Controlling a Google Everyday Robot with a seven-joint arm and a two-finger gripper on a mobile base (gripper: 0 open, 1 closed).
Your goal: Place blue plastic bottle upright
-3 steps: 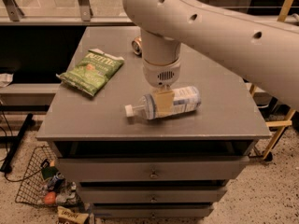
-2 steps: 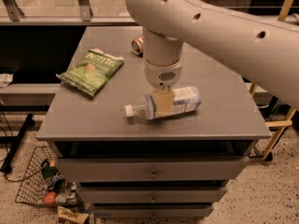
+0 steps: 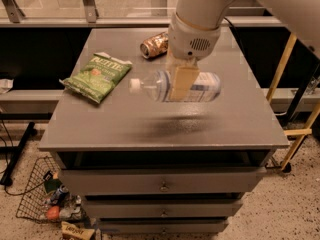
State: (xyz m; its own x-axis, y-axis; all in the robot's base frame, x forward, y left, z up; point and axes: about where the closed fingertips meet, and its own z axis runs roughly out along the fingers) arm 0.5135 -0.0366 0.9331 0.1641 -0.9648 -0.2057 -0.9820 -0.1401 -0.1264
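The bottle point(image 3: 205, 86) is up in the air, lying on its side, cap point(image 3: 134, 85) pointing left and the blue-and-white label out to the right. It hangs clear of the table point(image 3: 225, 129), and you can see its soft shadow smeared across the grey top just below it. The gripper point(image 3: 181, 88) comes straight down from above and is clamped across the bottle's middle: one tan finger point(image 3: 182, 81) crosses the near side of the body, the other is hidden behind it. Above that sits the white wrist housing with its small vent, and the thick white arm point(image 3: 200, 9) runs off to the upper right.

Behind the bottle, near the table's far edge, a crushed gold-brown can point(image 3: 154, 45) lies on its side, partly tucked behind the wrist. Off to the left, well apart from the bottle, a green chip bag point(image 3: 97, 76) lies flat on the table. Under the top, a stack of grey drawers point(image 3: 162, 186). Down on the speckled floor at lower left, a wire basket point(image 3: 30, 184) holds some odds and ends.
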